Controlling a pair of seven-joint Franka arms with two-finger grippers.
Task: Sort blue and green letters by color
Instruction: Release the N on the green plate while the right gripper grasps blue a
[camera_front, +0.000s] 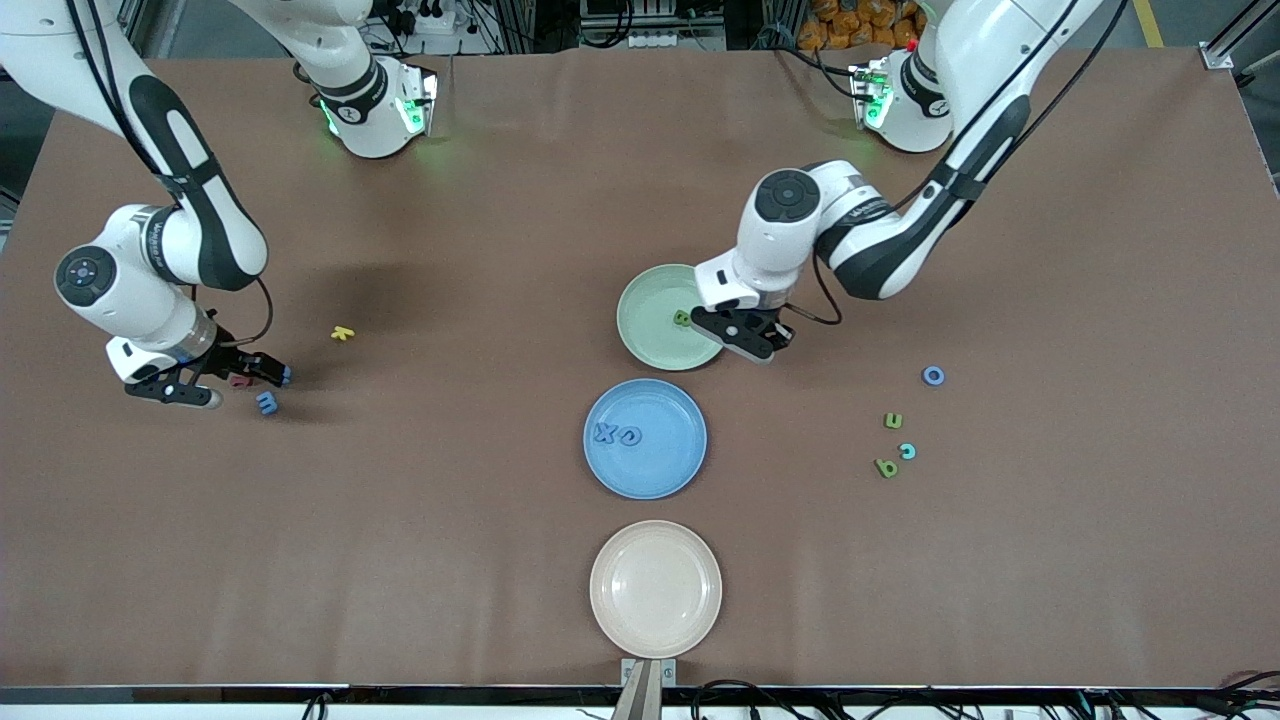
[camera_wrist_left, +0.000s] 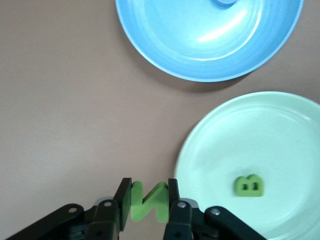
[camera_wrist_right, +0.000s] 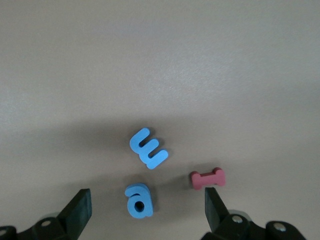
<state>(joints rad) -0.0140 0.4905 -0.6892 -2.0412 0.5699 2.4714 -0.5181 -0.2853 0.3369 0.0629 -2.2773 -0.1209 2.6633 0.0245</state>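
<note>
On my brown table (camera_front: 480, 520), the left gripper (camera_wrist_left: 148, 202) pinches a green letter N (camera_wrist_left: 148, 201) over the green plate's (camera_front: 648, 335) rim. The right gripper (camera_wrist_right: 147, 212) hangs wide open over two blue letters (camera_wrist_right: 149, 148) and a red one (camera_wrist_right: 207, 178).

Front camera looked down from high across table (camera_front: 400, 520), facing robots; wrist cameras close above tabletop; left wrist shared green plate (camera_front: 650, 320) (camera_wrist_left: 280, 130).

Glossy smooth plastic plates (camera_wrist_left: 210, 60); matt foam-like letters (camera_wrist_right: 149, 148); the table (camera_front: 450, 520) wears a matt brown paper-like cover.
</note>
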